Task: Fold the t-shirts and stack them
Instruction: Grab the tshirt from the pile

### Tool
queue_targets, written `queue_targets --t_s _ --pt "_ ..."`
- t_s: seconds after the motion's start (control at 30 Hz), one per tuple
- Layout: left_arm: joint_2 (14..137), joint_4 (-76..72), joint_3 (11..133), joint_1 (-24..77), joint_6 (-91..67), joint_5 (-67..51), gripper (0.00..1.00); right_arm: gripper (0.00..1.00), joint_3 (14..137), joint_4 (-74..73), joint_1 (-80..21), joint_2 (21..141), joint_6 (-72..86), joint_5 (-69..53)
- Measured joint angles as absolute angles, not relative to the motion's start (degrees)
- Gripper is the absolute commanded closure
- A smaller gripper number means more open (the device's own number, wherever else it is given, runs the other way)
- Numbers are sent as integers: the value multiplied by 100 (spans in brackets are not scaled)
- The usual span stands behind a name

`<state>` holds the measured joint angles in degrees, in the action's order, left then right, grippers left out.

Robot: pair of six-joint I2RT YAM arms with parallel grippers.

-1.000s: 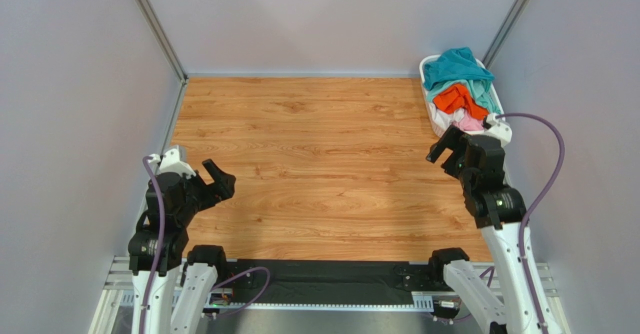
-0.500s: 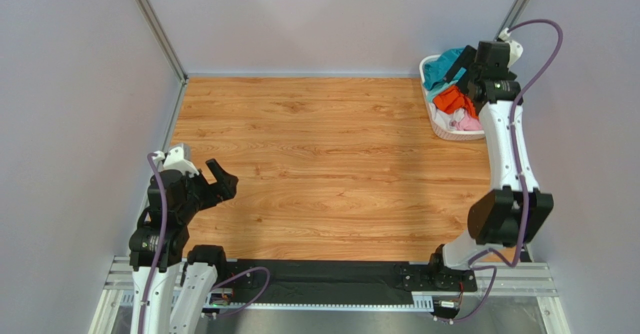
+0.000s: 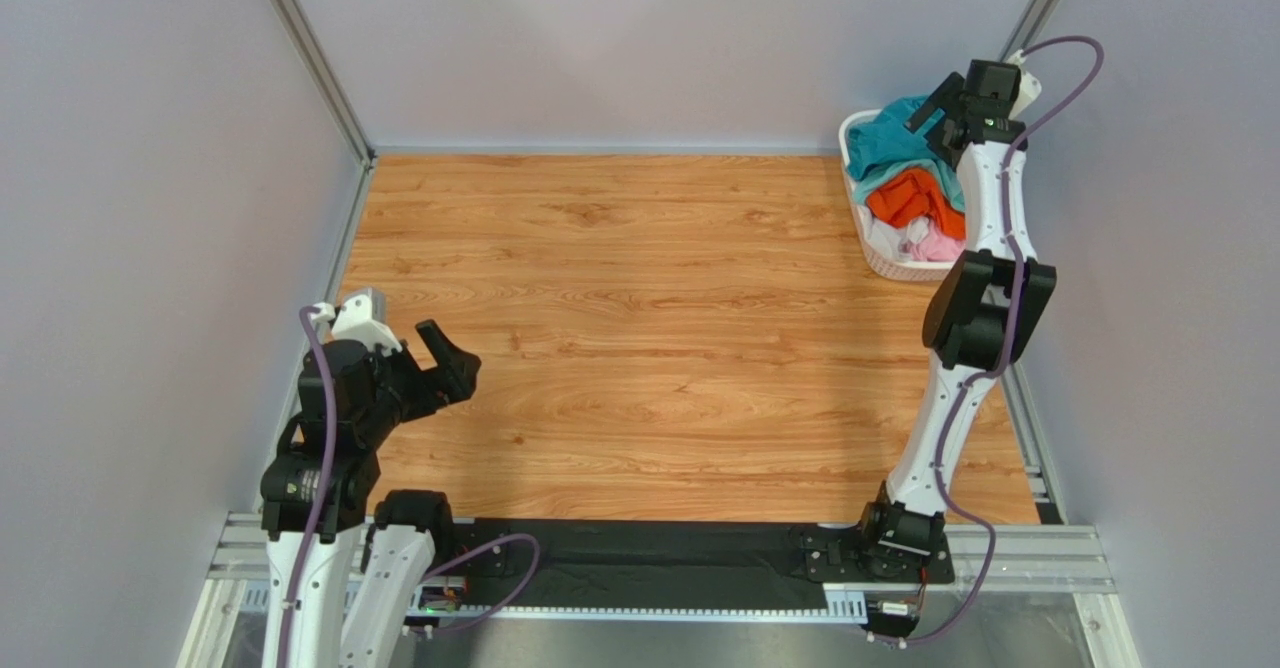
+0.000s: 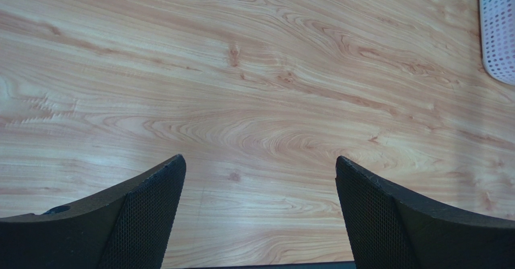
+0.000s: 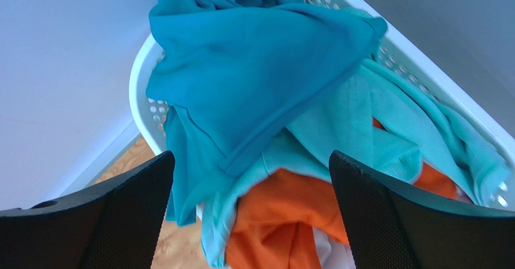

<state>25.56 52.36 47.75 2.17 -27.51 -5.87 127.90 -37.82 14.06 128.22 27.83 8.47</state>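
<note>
Since a second ago, the right arm has stretched away from the right edge of the table [image 3: 646,293] to the upper right of the top view. Its right gripper [image 3: 939,104] now hangs over the one white basket [image 3: 876,254] in that corner. The left gripper [image 3: 448,362] has barely shifted at the lower left.

Both claws, one on each of the two arms, stand wide and hold nothing. In the right wrist view the two dark fingers frame the heap without touching it. In the left wrist view the two fingers hang over bare wood, with a piece of the basket at the upper right edge.

All the t-shirts lie crumpled inside the basket. Five colours can be counted: one teal-blue shirt [image 5: 254,69] on top, draped over the rim, one mint-green shirt [image 5: 369,130] under it, one orange shirt [image 5: 284,211] lower still, and one pale pink shirt [image 3: 941,247] at the near end with white cloth beside it.
</note>
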Motion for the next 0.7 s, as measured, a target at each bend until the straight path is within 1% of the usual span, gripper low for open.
queue_targets --t_s 0.23,0.27,0.37,0.4,0.47,0.5,0.57,0.6,0.67,0.7 --pt "2477 5234 4683 217 -2757 -591 0 0 13251 -3232 1404 13480 2827 845" --pt "2480 5234 4678 217 -2757 -585 0 1 13286 -3142 1404 13548 2827 845" --pt "2480 5234 4674 217 -2770 -545 0 8 13347 -2882 1406 13712 2821 843" --pt "2480 5231 4674 217 -2773 -523 0 17 13373 -2818 1406 13762 2818 838" --pt "2484 5234 4670 217 -2775 -484 0 27 13454 -2663 1409 13880 2812 808" --pt "2486 5231 4665 217 -2777 -462 0 41 13482 -2580 1415 13948 2825 777" --pt "2504 5234 4657 217 -2781 -440 0 54 13496 -2502 1426 14020 2849 731" --pt "2515 5234 4654 217 -2783 -434 0 63 13496 -2449 1435 14049 2864 718" --pt "2543 5234 4652 217 -2792 -416 0 72 13496 -2399 1450 14081 2891 696" --pt "2558 5234 4652 217 -2794 -412 0 80 13496 -2364 1461 14088 2906 690"
